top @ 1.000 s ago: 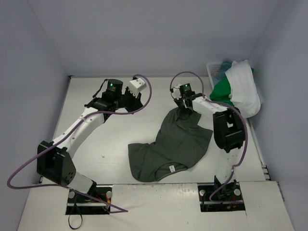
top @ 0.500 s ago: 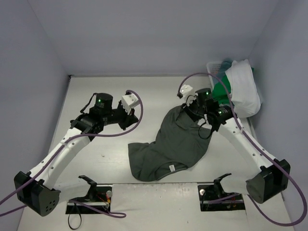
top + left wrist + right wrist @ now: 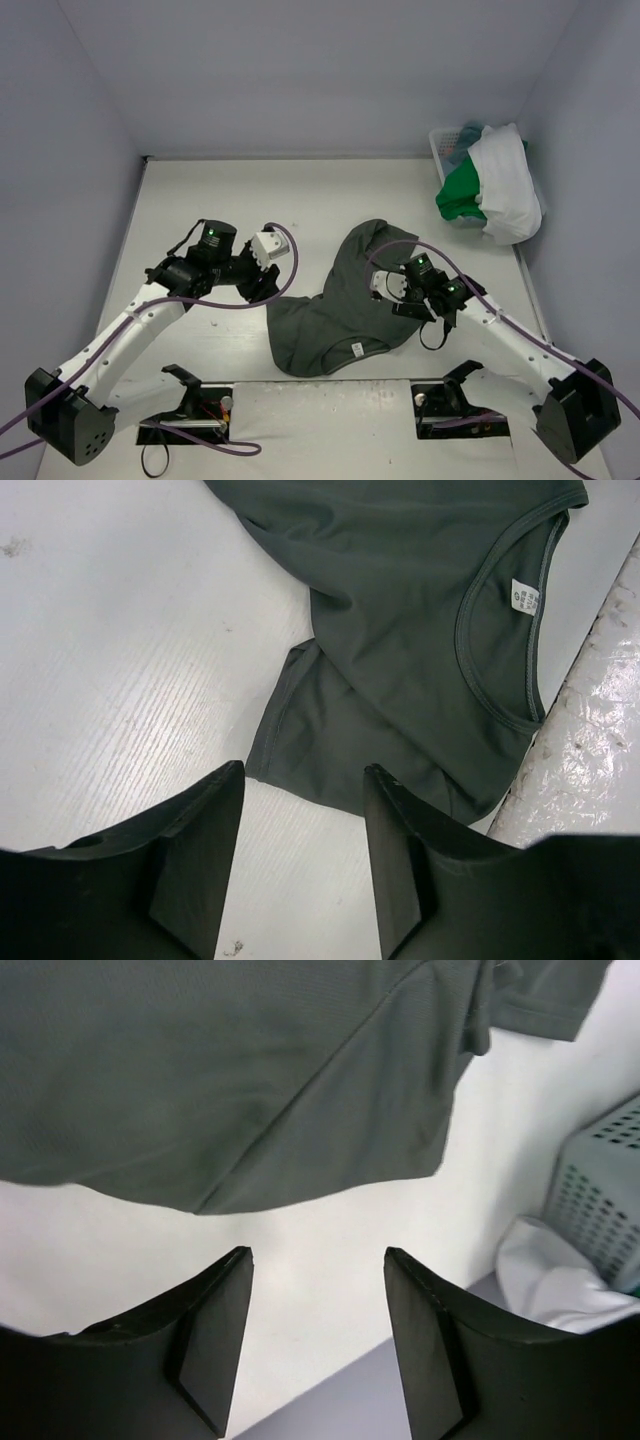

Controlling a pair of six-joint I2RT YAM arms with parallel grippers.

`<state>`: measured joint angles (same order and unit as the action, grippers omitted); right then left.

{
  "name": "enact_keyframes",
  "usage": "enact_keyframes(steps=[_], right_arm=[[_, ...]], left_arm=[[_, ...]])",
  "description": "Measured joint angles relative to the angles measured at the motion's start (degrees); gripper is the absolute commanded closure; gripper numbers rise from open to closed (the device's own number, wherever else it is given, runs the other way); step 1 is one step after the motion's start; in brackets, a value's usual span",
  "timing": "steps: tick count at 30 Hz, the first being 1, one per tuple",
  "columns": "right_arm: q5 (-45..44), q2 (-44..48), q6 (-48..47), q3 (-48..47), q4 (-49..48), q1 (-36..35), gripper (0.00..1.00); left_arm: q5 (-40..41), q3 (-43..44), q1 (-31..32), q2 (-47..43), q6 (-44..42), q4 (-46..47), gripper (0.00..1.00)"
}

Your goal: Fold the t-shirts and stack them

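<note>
A: What is the left gripper [image 3: 302, 780] doing?

B: Its jaws stand apart with nothing between them. It hangs over the bare table [image 3: 120, 660], pointed at a short sleeve [image 3: 305, 730] of the dark grey-green t-shirt [image 3: 420, 630]. The sleeve's edge lies just past the fingertips.

A: And the right gripper [image 3: 318, 1260]?

B: Parted too, and empty. It hangs over the table just off an edge of the same shirt. The cloth lies beyond the tips and none of it is pinched.

A: Where does that shirt lie?

B: From overhead, it is spread but rumpled on the table between the two grippers, left gripper at its left side, right gripper at its right. The neck opening faces the near edge, and a white label [image 3: 520, 595] shows inside the collar. The far end is bunched up.

A: The other shirts?

B: In the far right corner, well apart from the arms. A white t-shirt [image 3: 505, 185] drapes over a white lattice basket [image 3: 445, 145], and a bright green t-shirt [image 3: 460, 195] hangs against it on the left. A scrap of teal shows inside the basket, too small to tell more.
</note>
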<state>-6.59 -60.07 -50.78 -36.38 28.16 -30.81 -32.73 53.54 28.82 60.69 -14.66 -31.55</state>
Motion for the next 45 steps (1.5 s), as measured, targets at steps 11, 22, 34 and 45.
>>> enact_keyframes(steps=[11, 22, 34, 45], right_arm=[[-0.2, 1.3, -9.2, 3.4, -0.1, -1.0, 0.36], [4.9, -5.0, -10.4, -0.5, -0.5, -14.7, 0.26], [5.5, -11.3, -6.4, -0.6, -1.1, -22.6, 0.27], [4.8, -7.0, -4.7, 1.4, -0.2, -23.3, 0.28]], left_arm=[[1.5, -3.2, -0.1, -0.9, -1.6, 0.0, 0.39], [4.2, -4.2, -0.6, -0.7, -3.8, 0.8, 0.39], [4.0, -4.8, -2.0, 0.8, -6.3, -0.7, 0.39], [0.2, -2.4, -1.9, 6.9, -7.0, -2.4, 0.39]])
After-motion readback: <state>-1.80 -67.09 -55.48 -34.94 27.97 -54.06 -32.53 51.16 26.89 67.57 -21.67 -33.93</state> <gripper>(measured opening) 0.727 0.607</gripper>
